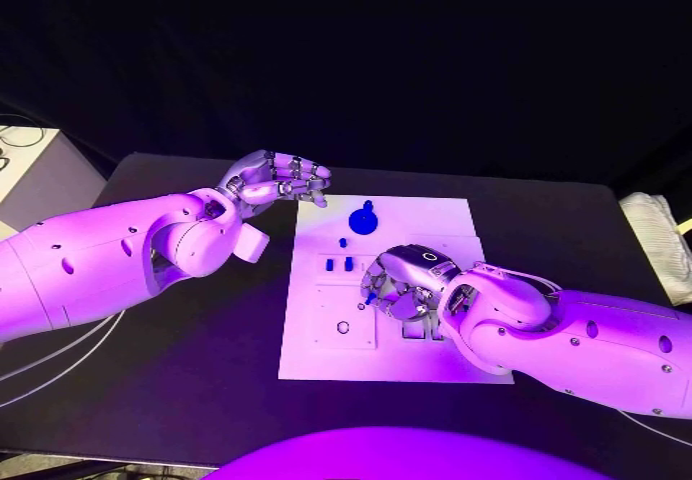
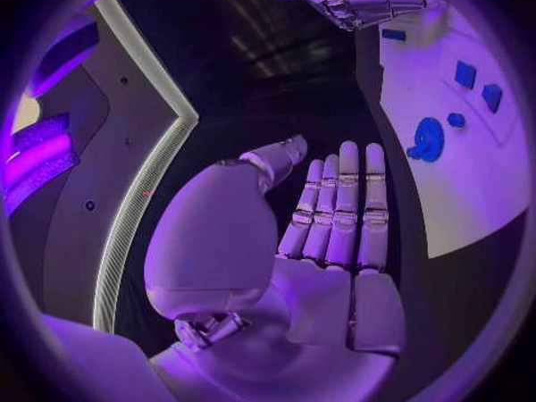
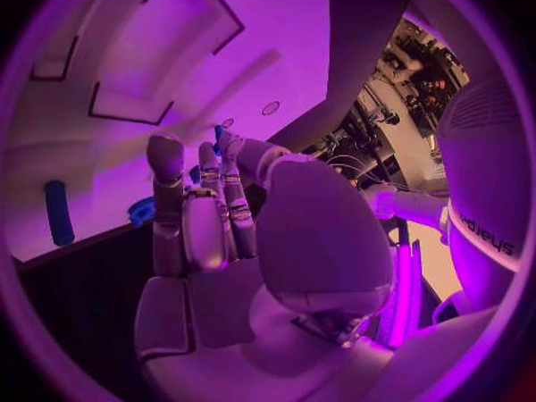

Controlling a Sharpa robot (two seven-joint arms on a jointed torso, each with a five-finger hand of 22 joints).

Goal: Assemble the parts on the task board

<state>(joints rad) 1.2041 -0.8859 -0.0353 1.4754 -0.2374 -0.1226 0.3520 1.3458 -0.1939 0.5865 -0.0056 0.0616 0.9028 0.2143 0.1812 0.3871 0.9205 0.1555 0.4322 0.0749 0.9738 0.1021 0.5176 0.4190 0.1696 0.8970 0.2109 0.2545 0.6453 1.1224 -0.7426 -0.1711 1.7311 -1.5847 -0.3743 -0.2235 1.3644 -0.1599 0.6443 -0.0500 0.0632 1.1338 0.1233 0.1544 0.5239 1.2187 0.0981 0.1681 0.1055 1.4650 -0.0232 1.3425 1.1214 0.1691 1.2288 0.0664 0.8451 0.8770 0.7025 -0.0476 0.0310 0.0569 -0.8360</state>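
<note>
On the black tabletop point(image 1: 202, 360) I see the board point(image 1: 433, 222) in the middle, with a blue gear point(image 1: 364, 217) and small blue parts point(image 1: 339, 264) on it. My right hand point(image 1: 401, 285) hovers over the board's middle, fingers point(image 3: 168, 174) curled; whether they pinch a part I cannot tell. My left hand point(image 1: 274, 180) waits beside the board's far corner, fingers together, holding nothing. I judge a part is being seated; next I need careful alignment.

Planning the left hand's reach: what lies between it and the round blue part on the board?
In the head view, only bare white task board separates the left hand from the round blue part.
</note>
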